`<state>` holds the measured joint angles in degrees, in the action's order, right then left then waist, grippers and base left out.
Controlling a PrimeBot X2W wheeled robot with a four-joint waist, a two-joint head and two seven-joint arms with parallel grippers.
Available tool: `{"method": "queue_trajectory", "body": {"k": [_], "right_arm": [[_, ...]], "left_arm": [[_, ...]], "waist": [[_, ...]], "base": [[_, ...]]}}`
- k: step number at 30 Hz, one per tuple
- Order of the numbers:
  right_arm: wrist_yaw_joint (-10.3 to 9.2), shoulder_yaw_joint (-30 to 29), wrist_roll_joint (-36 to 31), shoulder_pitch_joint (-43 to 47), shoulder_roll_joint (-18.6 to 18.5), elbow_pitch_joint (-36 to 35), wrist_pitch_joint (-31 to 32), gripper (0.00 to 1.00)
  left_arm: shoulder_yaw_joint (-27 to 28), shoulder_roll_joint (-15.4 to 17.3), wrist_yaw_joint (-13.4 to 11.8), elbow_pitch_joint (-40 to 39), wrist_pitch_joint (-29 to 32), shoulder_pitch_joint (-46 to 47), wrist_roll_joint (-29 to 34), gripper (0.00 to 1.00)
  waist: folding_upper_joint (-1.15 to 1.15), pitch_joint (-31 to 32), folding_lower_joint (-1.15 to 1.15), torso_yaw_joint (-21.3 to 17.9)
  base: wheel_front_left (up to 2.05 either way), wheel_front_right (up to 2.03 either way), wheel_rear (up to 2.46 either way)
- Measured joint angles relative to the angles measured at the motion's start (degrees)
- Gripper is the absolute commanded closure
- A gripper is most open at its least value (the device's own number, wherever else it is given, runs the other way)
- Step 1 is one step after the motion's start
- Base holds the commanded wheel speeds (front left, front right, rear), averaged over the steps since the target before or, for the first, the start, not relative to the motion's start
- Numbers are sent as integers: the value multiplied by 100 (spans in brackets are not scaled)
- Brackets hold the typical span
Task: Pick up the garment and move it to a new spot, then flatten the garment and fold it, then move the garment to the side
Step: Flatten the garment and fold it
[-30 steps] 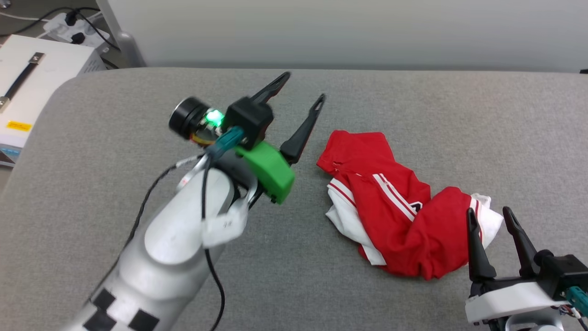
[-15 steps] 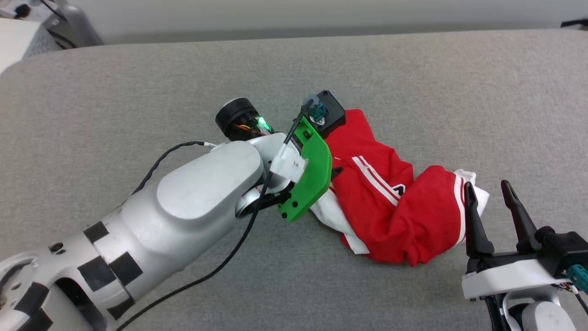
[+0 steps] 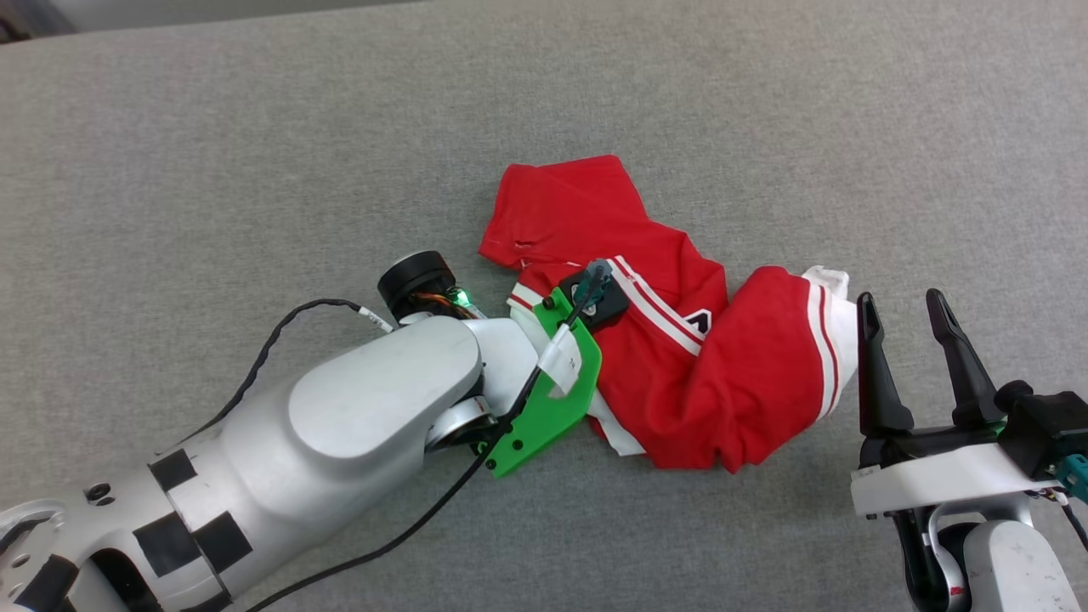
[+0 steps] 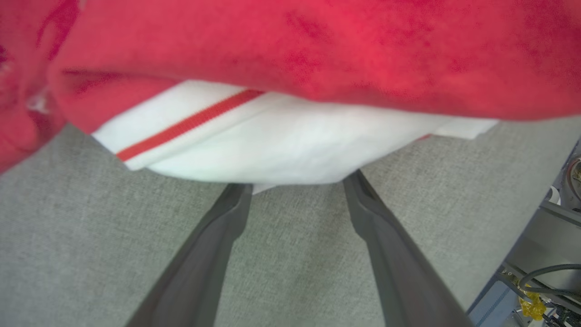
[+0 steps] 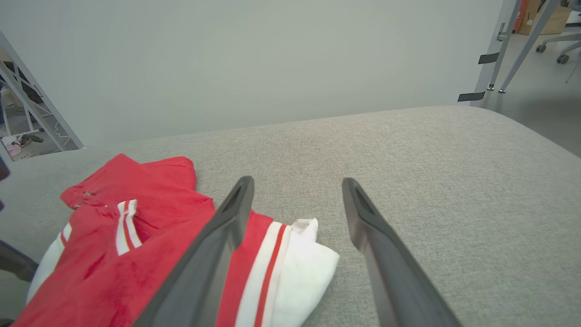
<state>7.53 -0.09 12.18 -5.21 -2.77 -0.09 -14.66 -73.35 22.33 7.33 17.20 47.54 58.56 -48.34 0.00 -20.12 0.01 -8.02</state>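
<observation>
The garment [image 3: 680, 365] lies crumpled on the grey padded surface [image 3: 255, 170], red with white striped sleeves. My left arm reaches in from the lower left, and its wrist with a green bracket [image 3: 548, 391] hangs over the garment's left edge, hiding the fingers. In the left wrist view the left gripper [image 4: 297, 181] is open, its fingertips at the rim of a white sleeve [image 4: 272, 150] with nothing between them. The right gripper [image 3: 899, 297] stands open just right of the garment, beside the white sleeve [image 5: 295, 268]. In the right wrist view the right gripper [image 5: 297, 181] points past the garment's right end.
Bare grey surface [image 5: 431, 181] stretches all round the garment. A pale wall [image 5: 272, 59] rises behind the far edge, with metal frame legs [image 5: 494, 50] at its right. Robot hardware and cables [image 4: 544, 281] show at the lower right of the left wrist view.
The head camera has tilted down. My left arm has swung right and down onto the garment's left edge, fingers turned downward. The right gripper has stayed open beside the garment.
</observation>
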Motion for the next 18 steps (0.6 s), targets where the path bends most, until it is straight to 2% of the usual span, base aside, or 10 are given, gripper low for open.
{"method": "queue_trajectory", "body": {"k": [9, 10, 11, 18], "right_arm": [[0, 8, 14, -100, 0, 1, 0, 0], [0, 7, 13, -100, 0, 1, 0, 0], [0, 1, 13, -100, 0, 2, 0, 0], [0, -19, -15, -94, 1, 44, 0, 0]], "left_arm": [[180, 57, 33, 88, 22, -26, 98, 0], [190, 54, 34, 87, -2, -23, 100, 93], [191, 52, 34, 98, -71, -18, 100, 100], [105, -37, 31, 189, -882, -4, 249, 100]], "waist": [[0, -323, -1, -181], [0, -339, -1, -182], [0, -344, -1, -174], [0, -192, -1, -42]], "base": [[0, 0, 0], [0, 0, 0], [0, 0, 0], [0, 0, 0]]}}
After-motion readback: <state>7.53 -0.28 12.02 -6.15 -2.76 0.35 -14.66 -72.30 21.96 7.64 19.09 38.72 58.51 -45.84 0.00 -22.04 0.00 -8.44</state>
